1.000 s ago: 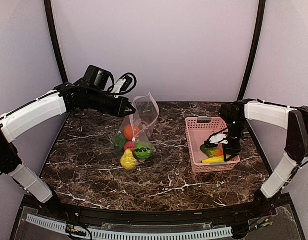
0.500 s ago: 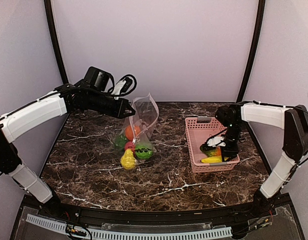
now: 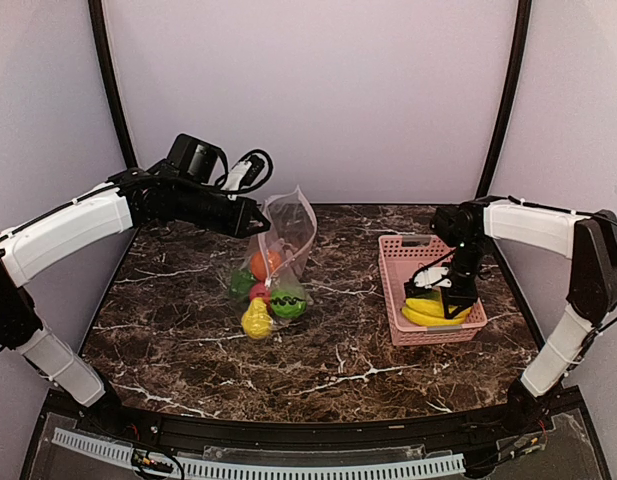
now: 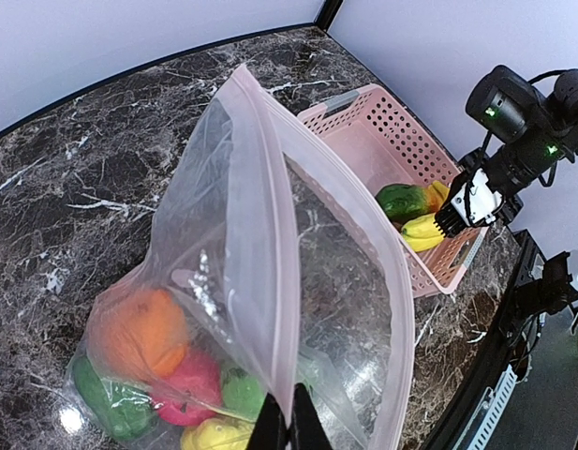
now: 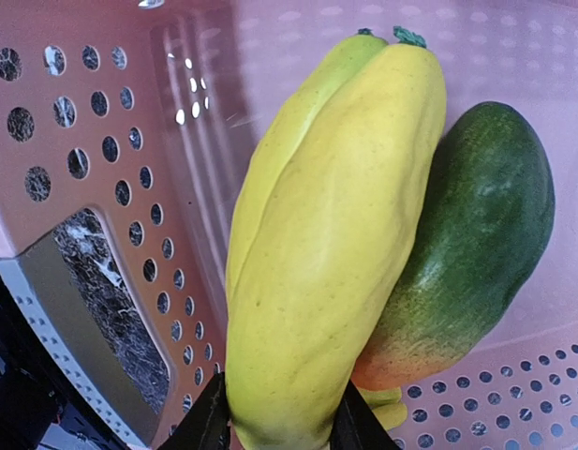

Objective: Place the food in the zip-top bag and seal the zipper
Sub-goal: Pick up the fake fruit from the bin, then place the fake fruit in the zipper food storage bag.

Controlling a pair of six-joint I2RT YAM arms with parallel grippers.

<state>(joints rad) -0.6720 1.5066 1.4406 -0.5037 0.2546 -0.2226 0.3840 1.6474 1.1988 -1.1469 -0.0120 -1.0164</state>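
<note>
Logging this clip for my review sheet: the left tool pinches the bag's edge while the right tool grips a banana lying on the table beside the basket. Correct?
Not quite. The banana is inside the basket, against a green fruit, not on the table; the right wrist view shows it. The left tool does pinch the bag, and the right tool grips the banana.

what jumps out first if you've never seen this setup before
The clear zip-top bag at the table's middle stands out most: the left gripper holds it up by its pink mouth strip, with orange, red, green and yellow toy food heaped in its bottom. Next comes the pink basket on the right, where the right gripper grips a yellow banana lying against a green mango-like piece.
</note>
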